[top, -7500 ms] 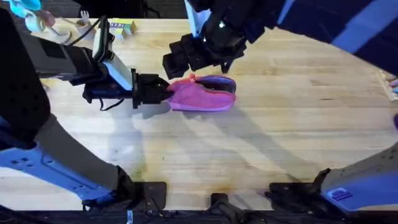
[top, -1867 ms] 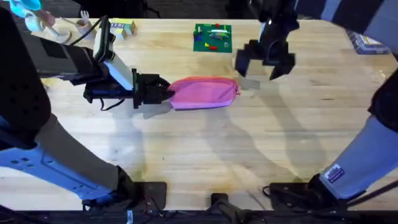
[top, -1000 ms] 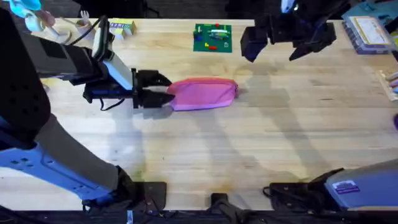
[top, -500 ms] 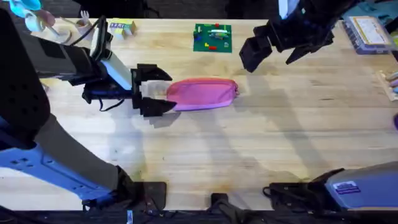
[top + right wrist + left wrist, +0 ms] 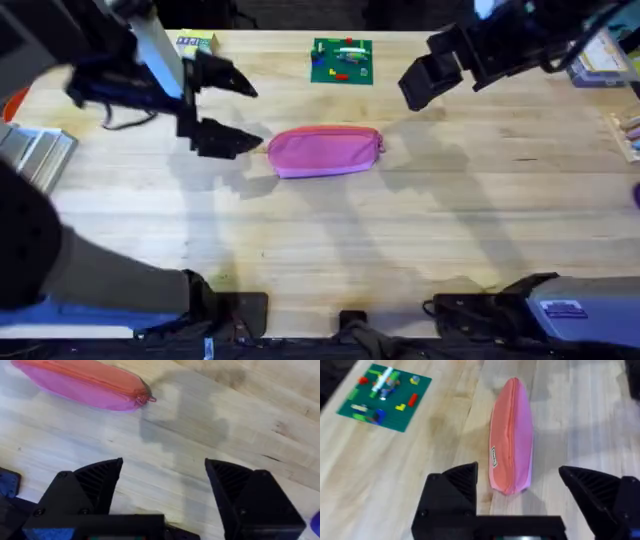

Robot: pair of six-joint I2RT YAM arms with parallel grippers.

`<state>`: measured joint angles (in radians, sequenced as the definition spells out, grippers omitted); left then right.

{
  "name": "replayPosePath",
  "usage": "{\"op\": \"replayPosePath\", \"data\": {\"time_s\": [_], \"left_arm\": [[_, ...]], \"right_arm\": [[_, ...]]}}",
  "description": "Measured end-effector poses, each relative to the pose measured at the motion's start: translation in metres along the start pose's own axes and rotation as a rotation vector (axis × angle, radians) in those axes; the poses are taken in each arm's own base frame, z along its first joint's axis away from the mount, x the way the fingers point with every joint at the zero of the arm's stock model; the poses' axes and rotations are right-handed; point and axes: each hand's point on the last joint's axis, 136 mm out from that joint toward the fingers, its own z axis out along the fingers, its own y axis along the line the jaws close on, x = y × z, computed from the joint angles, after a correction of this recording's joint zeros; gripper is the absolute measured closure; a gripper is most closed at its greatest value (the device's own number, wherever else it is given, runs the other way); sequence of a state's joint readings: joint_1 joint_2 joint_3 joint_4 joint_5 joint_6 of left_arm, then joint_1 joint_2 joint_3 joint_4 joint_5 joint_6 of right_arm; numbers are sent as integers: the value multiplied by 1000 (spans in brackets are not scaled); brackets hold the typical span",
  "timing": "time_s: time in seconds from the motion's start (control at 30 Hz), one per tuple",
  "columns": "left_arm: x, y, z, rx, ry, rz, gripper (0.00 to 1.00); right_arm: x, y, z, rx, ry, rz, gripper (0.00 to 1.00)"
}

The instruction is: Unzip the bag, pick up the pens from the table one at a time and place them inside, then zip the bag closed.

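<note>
Light butcher-block bench is carrying everything, its plank seams and wood grain running lengthwise in the overhead view. Soft pink fabric bag is lying flat near the middle, elongated and rounded at both ends, its zipper line running along the top and looking closed end to end (small pink pull sitting at the end toward the right arm, seen in the right wrist view). In the left wrist view the bag is showing an orange-pink zipper band and a small label on its side. In the right wrist view the bag is lying well apart from the fingers, casting a soft shadow on the grain.

Left gripper is hovering just beside the bag's left end, black angular jaws spread wide, holding nothing, not touching the fabric. Its own fingers are showing ribbed inner faces.

Right gripper is hanging over the far right part of the bench, well apart from the bag, jaws wide open and empty; its fingers are black with ridged pads.

Green flat board with small coloured parts is sitting at the far edge, behind the bag; it is also showing in the left wrist view. Small yellow box is sitting at the far left edge.
</note>
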<state>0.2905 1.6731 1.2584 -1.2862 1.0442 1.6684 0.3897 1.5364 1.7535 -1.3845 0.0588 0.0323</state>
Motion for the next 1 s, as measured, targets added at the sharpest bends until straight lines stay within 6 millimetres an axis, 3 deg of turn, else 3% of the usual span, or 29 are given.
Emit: {"op": "replayPosePath", "data": {"time_s": [0.2,0.43,0.7,1.0], "left_arm": [[-24,-6,-24,-72,104,72,6],[-27,-16,-35,-131,196,-31,6],[-39,-32,-20,-123,256,-163,6],[-54,-38,-2,-133,317,-315,6]], "right_arm": [[3,-1,-17,-1,-51,-24,4],[7,-1,-31,-1,-91,-38,4],[17,-2,-41,-2,-140,-37,4],[52,-2,-24,-1,-120,-35,4]]}}
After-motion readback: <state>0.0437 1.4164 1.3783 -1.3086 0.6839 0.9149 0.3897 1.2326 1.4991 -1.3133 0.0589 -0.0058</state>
